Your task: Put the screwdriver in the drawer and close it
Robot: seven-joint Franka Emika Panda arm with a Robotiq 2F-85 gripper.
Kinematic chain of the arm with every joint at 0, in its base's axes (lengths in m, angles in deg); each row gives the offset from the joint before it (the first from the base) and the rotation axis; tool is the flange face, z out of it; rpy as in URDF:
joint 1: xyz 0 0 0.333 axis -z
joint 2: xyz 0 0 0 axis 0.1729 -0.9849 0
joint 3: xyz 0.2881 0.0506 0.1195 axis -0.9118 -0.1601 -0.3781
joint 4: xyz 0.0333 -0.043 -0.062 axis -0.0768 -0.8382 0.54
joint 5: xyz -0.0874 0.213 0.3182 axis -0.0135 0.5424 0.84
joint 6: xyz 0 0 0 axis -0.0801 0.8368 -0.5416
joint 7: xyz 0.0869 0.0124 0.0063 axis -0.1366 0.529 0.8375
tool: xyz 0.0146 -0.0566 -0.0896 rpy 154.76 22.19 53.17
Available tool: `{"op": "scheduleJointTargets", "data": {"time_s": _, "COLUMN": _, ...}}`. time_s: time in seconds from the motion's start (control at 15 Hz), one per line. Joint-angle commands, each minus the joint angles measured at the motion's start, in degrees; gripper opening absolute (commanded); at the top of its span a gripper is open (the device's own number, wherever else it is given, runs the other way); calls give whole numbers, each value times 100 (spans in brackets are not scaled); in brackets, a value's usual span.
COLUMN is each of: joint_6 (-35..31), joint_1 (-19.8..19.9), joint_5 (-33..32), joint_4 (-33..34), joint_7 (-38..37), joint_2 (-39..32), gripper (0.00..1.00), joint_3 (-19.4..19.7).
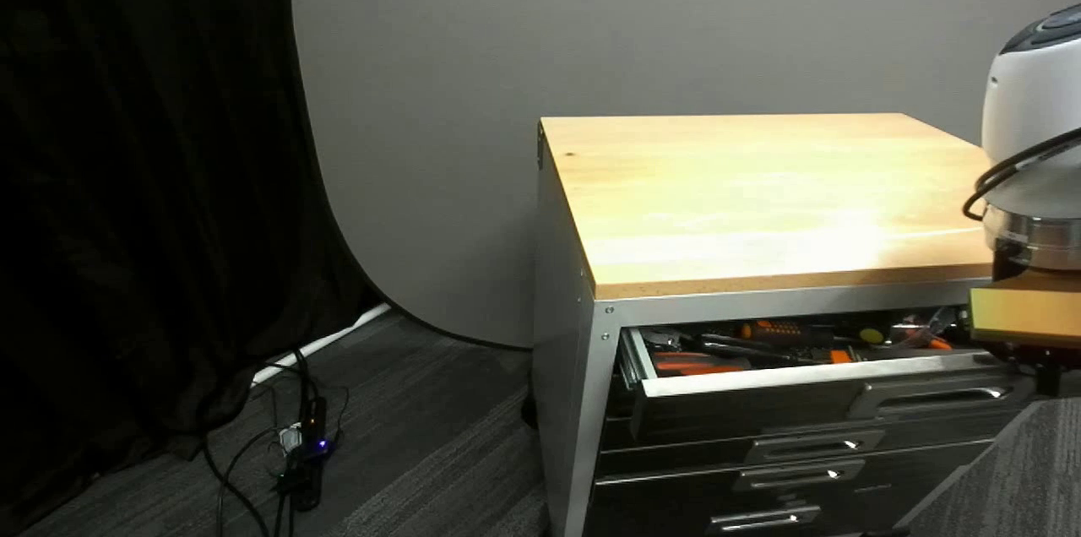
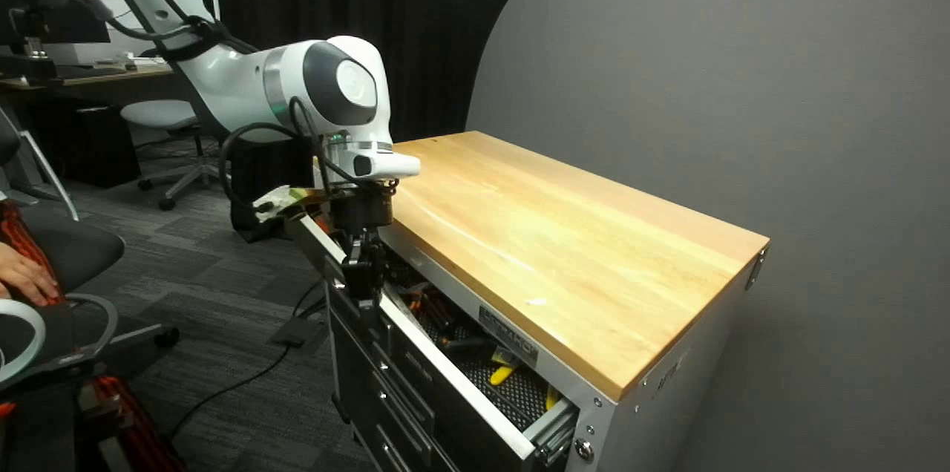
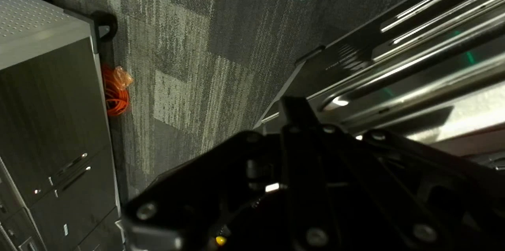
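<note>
Open drawer (image 1: 760, 408) holds assorted tools (image 1: 779, 332), one seemingly yellow-handled

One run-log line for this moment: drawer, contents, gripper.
top drawer: open | contents: tools | screwdriver: can't single out | gripper: looks shut, by drawer front, contact unclear | pending: drawer closing

Tabletop (image 1: 735, 182): blown-out glare in an exterior view
Drawer (image 1: 760, 380): bright rim, dim inside
Curtain (image 1: 143, 182): near darkness
</note>
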Motion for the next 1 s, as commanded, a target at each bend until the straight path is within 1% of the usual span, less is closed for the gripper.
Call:
{"op": "scheduleJointTargets", "data": {"time_s": 0.0, "joint_6": -554, "joint_1": -57, "joint_5": -105, "joint_4": 262, "joint_7": -221, "joint_2": -95, "gripper": 0, "joint_3": 92}}
{"op": "scheduleJointTargets", "data": {"time_s": 0.13, "joint_6": -847, "joint_1": 21, "joint_5": 14, "joint_4": 277, "joint_7": -159, "joint_2": -65, "gripper": 0, "joint_3": 109}}
{"op": "scheduleJointTargets", "data": {"time_s": 0.33, "joint_6": -1388, "joint_1": 59, "joint_5": 12, "joint_4": 227, "joint_7": -189, "joint_2": -13, "gripper": 0, "joint_3": 223}}
{"op": "scheduleJointTargets", "data": {"time_s": 0.73, "joint_6": -2245, "joint_1": -33, "joint_5": -32, "joint_4": -93, "joint_7": -349, "joint_2": -7, "gripper": 0, "joint_3": 491}}
{"op": "scheduleJointTargets", "data": {"time_s": 0.8, "joint_6": -2329, "joint_1": -96, "joint_5": -94, "joint_4": -147, "joint_7": -388, "joint_2": 39, "gripper": 0, "joint_3": 562}}
{"op": "scheduleJointTargets", "data": {"time_s": 0.93, "joint_6": -2331, "joint_1": -83, "joint_5": -32, "joint_4": -256, "joint_7": -130, "joint_2": 178, "gripper": 1, "joint_3": 560}}
